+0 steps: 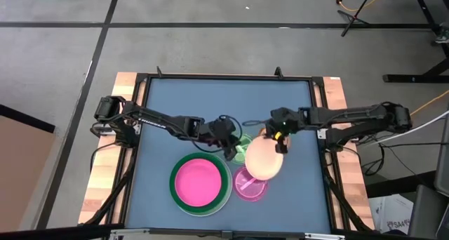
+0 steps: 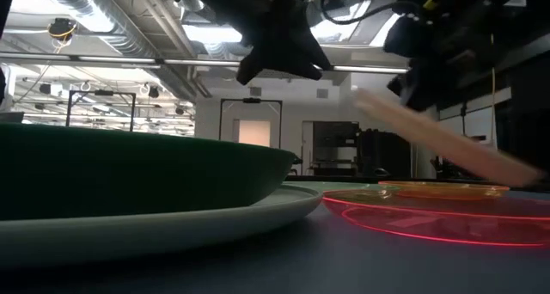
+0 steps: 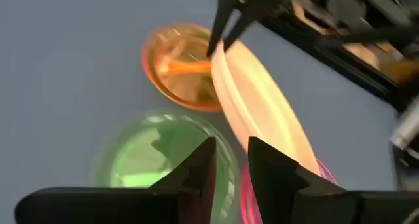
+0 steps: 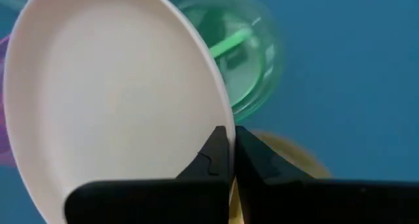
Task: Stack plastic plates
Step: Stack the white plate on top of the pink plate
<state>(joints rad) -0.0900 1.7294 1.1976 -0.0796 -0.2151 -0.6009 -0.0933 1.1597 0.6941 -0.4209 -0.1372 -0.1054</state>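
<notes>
Both arms reach inward: right tool (image 1: 278,141) pinches tilted cream plate (image 1: 264,158), left tool (image 1: 230,151) parted.

We note a smooth, matt blue table top (image 1: 168,107) edged by bare pale wood boards (image 1: 121,100). The cream plate (image 1: 264,158) looks like opaque plastic with a soft sheen. The small green plate (image 3: 147,162), orange plate (image 3: 177,70) and small pink plate (image 1: 250,186) are translucent, glossy plastic. The dark green plate (image 2: 129,169) reads smooth and dull; the fingers (image 4: 219,160) are matt black.
</notes>
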